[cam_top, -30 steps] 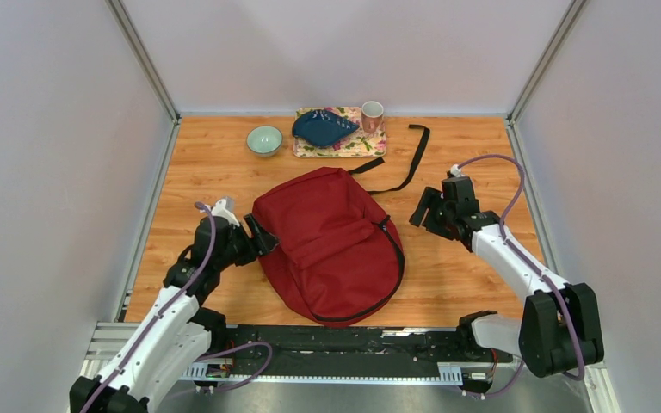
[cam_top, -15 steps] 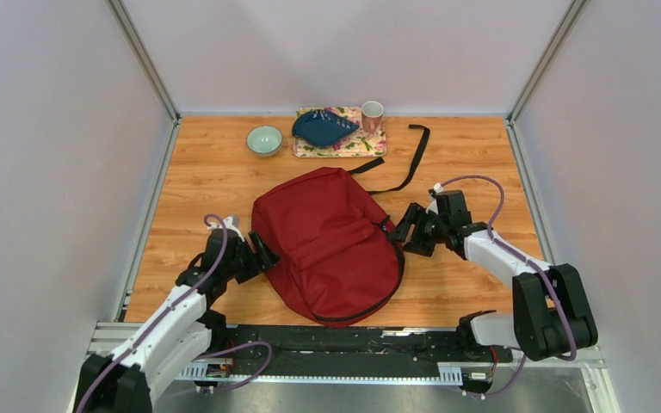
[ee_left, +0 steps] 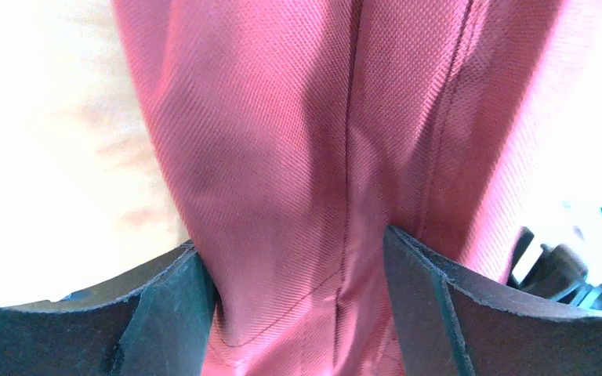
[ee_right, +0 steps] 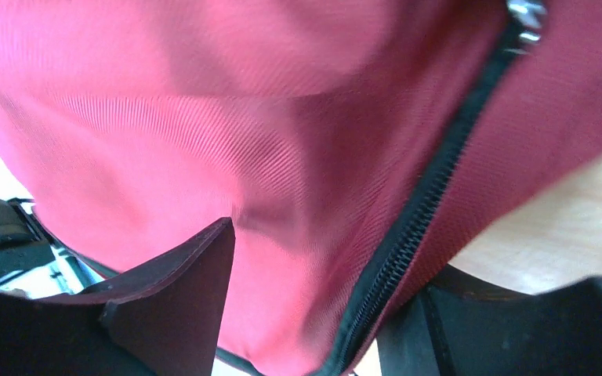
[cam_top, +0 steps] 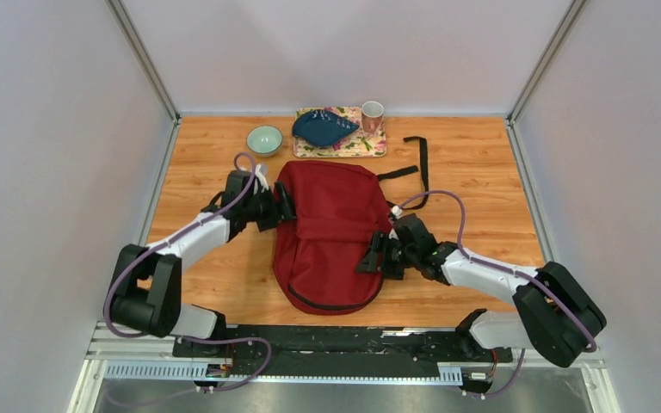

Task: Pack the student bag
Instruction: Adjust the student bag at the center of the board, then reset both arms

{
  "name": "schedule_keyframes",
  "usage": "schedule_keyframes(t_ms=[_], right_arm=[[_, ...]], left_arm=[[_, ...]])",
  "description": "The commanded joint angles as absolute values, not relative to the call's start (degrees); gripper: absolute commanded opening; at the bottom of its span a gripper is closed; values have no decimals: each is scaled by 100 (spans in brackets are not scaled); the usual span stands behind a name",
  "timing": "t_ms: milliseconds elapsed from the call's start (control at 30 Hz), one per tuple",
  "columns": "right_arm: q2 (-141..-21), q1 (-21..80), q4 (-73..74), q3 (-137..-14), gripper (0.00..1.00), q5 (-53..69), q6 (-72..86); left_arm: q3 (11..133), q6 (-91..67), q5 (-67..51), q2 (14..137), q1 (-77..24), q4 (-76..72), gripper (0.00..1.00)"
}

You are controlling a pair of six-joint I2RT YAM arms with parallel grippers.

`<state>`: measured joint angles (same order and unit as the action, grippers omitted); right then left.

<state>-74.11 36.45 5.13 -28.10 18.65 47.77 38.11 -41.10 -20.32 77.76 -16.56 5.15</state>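
The student bag (cam_top: 327, 232), a large dark red fabric backpack with black straps and black zipper trim, lies flat in the middle of the wooden worktop (cam_top: 215, 172). Its long axis runs from the far edge toward the near edge, leaning a little to the right at the far end. A loose black strap (cam_top: 422, 159) trails off its far right corner.

Both arms meet it from opposite sides. The left end effector (cam_top: 284, 206) is at the far part of the left flank, and the right end effector (cam_top: 372, 258) is at the middle of the right flank. Neither needs to travel to reach the bag. We judge that the next move depends on the black zipper (ee_right: 431, 196), which lies on the right arm's side.

The overhead view gives this layout but hides the jaws. The left wrist view shows red cloth gathered into folds and lying loosely between both open fingers (ee_left: 165, 305), so we read it as not grasping the bag. The right wrist view shows cloth and zipper filling the gap. We cannot tell whether that end effector is clenched on them or only set around them.
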Motion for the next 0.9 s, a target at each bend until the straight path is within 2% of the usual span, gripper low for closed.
schedule_keyframes(t_ms=[0,133,200,400,500,667,867], right_arm=[[-7049,4104,948,-3242,63,1039,4966],[-6751,3982,2072,-3760,66,-338,4483],[-6610,3702,2442,-3876,67,-509,4263],[-6082,2813,2847,-4069,68,-448,3536],[-5959,2769,3330,-4437,67,-719,3183],[-5766,2734,4156,-4991,67,-1984,2945],[-5204,2514,3973,-5335,68,-2531,2751]], left_arm=[[5165,-3499,-2865,8349,-1705,577,80],[4713,-3586,-2357,8087,-1705,783,81],[4161,-3656,-1978,7604,-1635,695,82],[3560,-3411,-1443,6409,-1512,1361,83],[3594,-3157,-933,5837,-1512,1827,83],[3761,-2980,341,4942,-1512,2521,83],[3920,-2892,949,4228,-1512,2794,85]])
